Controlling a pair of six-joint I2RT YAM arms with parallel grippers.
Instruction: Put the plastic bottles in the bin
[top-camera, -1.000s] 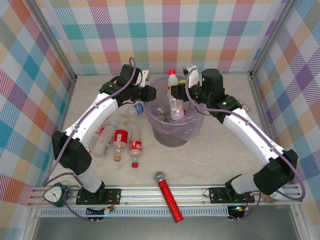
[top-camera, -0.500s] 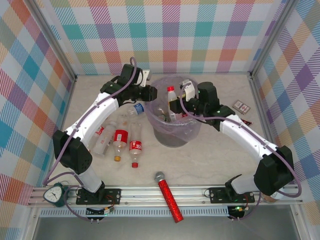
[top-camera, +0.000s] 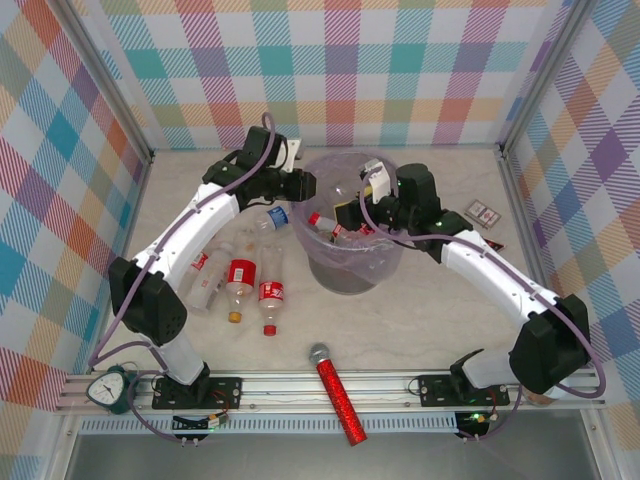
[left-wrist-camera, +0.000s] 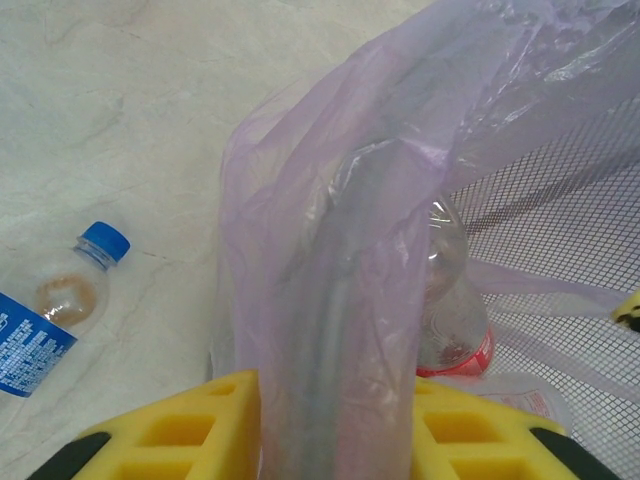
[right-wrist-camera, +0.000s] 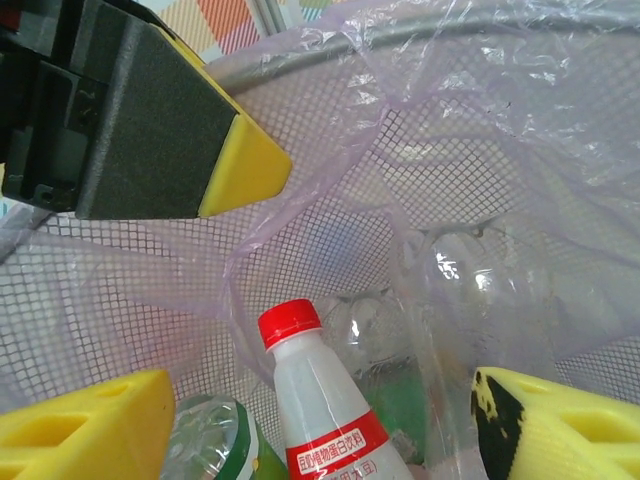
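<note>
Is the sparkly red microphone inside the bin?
No, the microphone lies flat on the table in front of the bin, apart from it.

Table (top-camera: 440, 310): pale marbled top.
Centre: bin (top-camera: 345, 278), upright, lavender-lined.
Left of bin: plastic bottles (top-camera: 240, 278) lying clustered; blue-capped bottle (top-camera: 268, 218) just beside bin.
Near edge: red glittery microphone (top-camera: 338, 392), overhanging the rail.
Far right: small card (top-camera: 483, 211), flat.

A red glittery microphone (top-camera: 338, 397) lies across the front rail (top-camera: 262, 388), silver head inward.
</note>
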